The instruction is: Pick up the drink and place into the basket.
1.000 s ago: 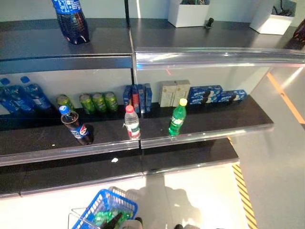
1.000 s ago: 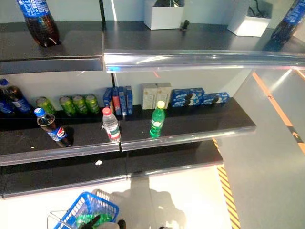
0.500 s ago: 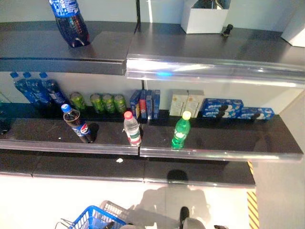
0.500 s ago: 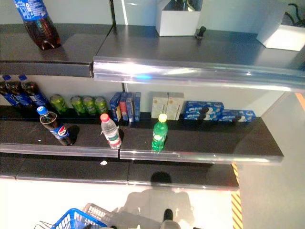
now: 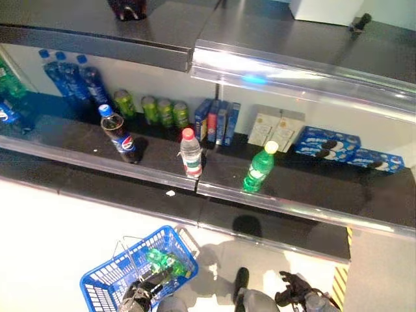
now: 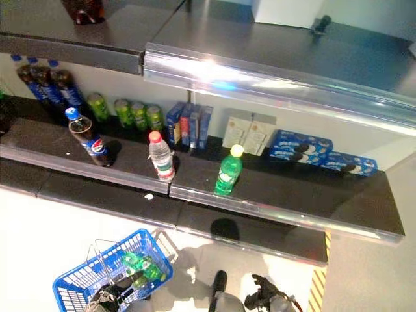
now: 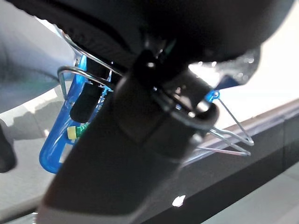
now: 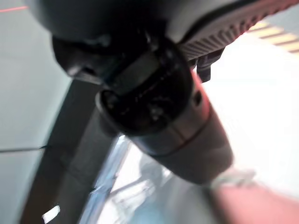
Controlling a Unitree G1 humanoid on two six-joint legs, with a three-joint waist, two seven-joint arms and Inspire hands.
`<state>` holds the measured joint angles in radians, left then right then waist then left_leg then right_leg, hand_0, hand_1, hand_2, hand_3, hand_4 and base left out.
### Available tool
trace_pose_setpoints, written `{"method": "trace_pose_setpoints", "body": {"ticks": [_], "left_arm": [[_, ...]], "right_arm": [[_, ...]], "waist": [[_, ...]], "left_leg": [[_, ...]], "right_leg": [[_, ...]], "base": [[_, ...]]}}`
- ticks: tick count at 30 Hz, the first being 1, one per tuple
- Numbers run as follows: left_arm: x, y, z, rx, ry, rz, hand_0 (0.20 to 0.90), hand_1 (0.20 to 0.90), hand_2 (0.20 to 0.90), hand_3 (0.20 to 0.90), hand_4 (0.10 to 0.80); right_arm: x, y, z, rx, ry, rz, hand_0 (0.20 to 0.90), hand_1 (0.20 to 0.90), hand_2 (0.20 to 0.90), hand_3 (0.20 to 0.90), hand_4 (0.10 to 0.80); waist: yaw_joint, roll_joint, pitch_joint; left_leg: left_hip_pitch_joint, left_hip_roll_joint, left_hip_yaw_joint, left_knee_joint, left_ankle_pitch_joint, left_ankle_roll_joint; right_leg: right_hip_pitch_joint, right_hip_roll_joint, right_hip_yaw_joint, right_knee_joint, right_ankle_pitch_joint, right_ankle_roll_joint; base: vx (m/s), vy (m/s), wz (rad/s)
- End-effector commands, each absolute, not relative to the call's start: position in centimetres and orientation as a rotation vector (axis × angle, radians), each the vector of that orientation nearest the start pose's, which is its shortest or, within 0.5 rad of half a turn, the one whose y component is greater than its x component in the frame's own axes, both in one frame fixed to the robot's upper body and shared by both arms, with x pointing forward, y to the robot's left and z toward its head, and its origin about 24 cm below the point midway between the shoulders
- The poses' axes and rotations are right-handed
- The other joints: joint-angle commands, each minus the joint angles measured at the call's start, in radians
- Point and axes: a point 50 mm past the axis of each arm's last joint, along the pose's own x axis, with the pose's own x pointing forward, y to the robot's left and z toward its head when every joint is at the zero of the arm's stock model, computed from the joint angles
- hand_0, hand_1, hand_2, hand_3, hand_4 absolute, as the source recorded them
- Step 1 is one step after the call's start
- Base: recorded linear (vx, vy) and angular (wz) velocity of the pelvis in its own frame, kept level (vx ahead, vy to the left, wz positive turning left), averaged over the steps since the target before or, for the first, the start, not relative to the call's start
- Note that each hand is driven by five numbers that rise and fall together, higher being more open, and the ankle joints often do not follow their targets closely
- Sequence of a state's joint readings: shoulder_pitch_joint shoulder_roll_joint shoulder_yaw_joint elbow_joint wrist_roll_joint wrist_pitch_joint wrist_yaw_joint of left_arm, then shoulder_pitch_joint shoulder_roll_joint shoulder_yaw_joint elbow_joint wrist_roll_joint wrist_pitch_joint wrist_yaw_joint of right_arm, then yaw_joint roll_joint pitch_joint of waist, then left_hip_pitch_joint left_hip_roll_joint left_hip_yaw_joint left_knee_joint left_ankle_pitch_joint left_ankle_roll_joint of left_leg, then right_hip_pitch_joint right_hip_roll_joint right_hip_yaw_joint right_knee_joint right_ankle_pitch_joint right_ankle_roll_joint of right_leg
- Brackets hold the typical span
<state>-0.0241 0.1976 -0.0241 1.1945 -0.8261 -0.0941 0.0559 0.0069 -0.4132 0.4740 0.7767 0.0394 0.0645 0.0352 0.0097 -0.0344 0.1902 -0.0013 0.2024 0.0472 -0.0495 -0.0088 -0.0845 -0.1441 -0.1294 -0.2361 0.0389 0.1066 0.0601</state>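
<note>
Three drinks stand at the front of the middle shelf (image 5: pixel 78 146): a cola bottle (image 5: pixel 119 133), a clear bottle with a red cap (image 5: pixel 190 153) and a green bottle with a yellow cap (image 5: pixel 259 168). Low at the left hangs a blue basket (image 5: pixel 110 286) with a green bottle (image 5: pixel 166 263) lying in it. My left hand (image 5: pixel 138 294) is curled round the basket's wire handle (image 7: pixel 224 135). My right hand (image 5: pixel 292 298) hangs low at the right, far below the shelf, fingers relaxed and holding nothing.
At the back of the middle shelf stand blue-capped bottles (image 5: pixel 68 71), green cans (image 5: pixel 156 110), blue cartons (image 5: pixel 218 121), pale boxes (image 5: pixel 273 130) and blue biscuit packs (image 5: pixel 338 146). A lower ledge (image 5: pixel 273 227) juts out under it. A yellow-black floor stripe (image 5: pixel 339 286) lies at the right.
The whole picture has shifted: the camera now looks further down, so the basket and both hands show more fully. The bottles on the shelf stand as before.
</note>
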Motion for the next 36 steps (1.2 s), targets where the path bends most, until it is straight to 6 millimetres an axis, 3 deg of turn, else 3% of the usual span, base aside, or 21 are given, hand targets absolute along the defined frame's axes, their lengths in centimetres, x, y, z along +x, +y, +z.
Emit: {"method": "trace_pose_setpoints", "body": {"ticks": [1, 9, 15, 19, 20, 26, 32, 36], "left_arm": [[11.0, 25.9, -14.3, -0.437, 0.859, 0.680, 0.300, 0.300, 0.300, 0.200, 0.100], [10.0, 27.7, -14.0, -0.429, 0.857, 0.728, 0.300, 0.300, 0.300, 0.200, 0.100], [9.8, 27.9, -14.0, -0.423, 0.864, 0.724, 0.300, 0.300, 0.300, 0.200, 0.100], [9.8, 27.9, -14.0, -0.407, 0.872, 0.715, 0.300, 0.300, 0.300, 0.200, 0.100], [9.4, 28.1, -14.1, -0.406, 0.878, 0.729, 0.300, 0.300, 0.300, 0.200, 0.100], [7.8, 28.2, -14.5, -0.418, 0.903, 0.760, 0.300, 0.300, 0.300, 0.200, 0.100], [6.3, 27.8, -14.8, -0.439, 0.922, 0.783, 0.300, 0.300, 0.300, 0.200, 0.100], [6.2, 27.2, -15.0, -0.462, 0.924, 0.785, 0.300, 0.300, 0.300, 0.200, 0.100]], "right_arm": [[19.6, -16.5, -8.3, -0.393, 0.666, 0.518, 0.900, 0.900, 0.900, 0.900, 0.800], [20.1, -14.6, -3.4, -0.406, 0.486, 0.777, 0.900, 0.900, 0.900, 0.900, 0.800], [20.6, -14.8, -0.1, -0.385, 0.377, 0.880, 0.900, 0.900, 0.900, 0.900, 0.800], [21.3, -14.9, 4.2, -0.291, 0.215, 0.919, 0.900, 0.900, 0.900, 0.900, 0.800], [21.5, -15.2, 6.4, -0.257, 0.118, 0.921, 0.900, 0.900, 0.900, 0.900, 0.800], [21.8, -17.5, 11.3, -0.190, -0.153, 0.769, 0.900, 0.900, 0.900, 0.900, 0.800], [21.3, -20.2, 13.8, -0.187, -0.326, 0.536, 0.900, 0.900, 0.900, 0.900, 0.800], [21.4, -20.9, 13.9, -0.137, -0.373, 0.388, 0.900, 0.900, 0.900, 0.900, 0.800]], "waist": [[-0.003, -0.011, 0.013], [-0.049, -0.031, -0.007], [-0.060, -0.056, -0.018], [-0.072, -0.071, -0.023], [-0.085, -0.075, -0.028], [-0.114, -0.070, -0.039], [-0.138, -0.062, -0.046], [-0.147, -0.056, -0.043]], "left_leg": [[0.077, -0.040, 0.023, 0.046, 0.014, -0.044], [0.114, -0.057, 0.086, 0.069, -0.038, -0.024], [0.128, -0.055, 0.119, 0.097, -0.060, -0.012], [0.138, -0.048, 0.138, 0.109, -0.071, -0.007], [0.145, -0.044, 0.147, 0.111, -0.076, -0.005], [0.156, -0.041, 0.168, 0.124, -0.089, 0.000], [0.166, -0.045, 0.179, 0.129, -0.103, 0.006], [0.165, -0.045, 0.191, 0.147, -0.114, 0.009]], "right_leg": [[0.030, -0.061, 0.052, 0.079, -0.051, 0.074], [0.036, -0.087, 0.103, 0.048, -0.021, 0.120], [0.065, -0.091, 0.118, 0.038, -0.023, 0.128], [0.078, -0.089, 0.126, 0.038, -0.027, 0.131], [0.081, -0.088, 0.130, 0.040, -0.029, 0.133], [0.086, -0.086, 0.151, 0.042, -0.035, 0.134], [0.092, -0.084, 0.167, 0.044, -0.045, 0.132], [0.090, -0.085, 0.170, 0.052, -0.053, 0.126]], "base": [[0.051, 0.122, -0.28], [0.016, 0.074, -0.15], [0.016, -0.003, -0.18], [-0.007, -0.017, -0.17], [-0.003, -0.002, -0.21], [0.009, 0.028, -0.15], [0.037, 0.044, -0.11], [0.043, 0.039, -0.10]]}}
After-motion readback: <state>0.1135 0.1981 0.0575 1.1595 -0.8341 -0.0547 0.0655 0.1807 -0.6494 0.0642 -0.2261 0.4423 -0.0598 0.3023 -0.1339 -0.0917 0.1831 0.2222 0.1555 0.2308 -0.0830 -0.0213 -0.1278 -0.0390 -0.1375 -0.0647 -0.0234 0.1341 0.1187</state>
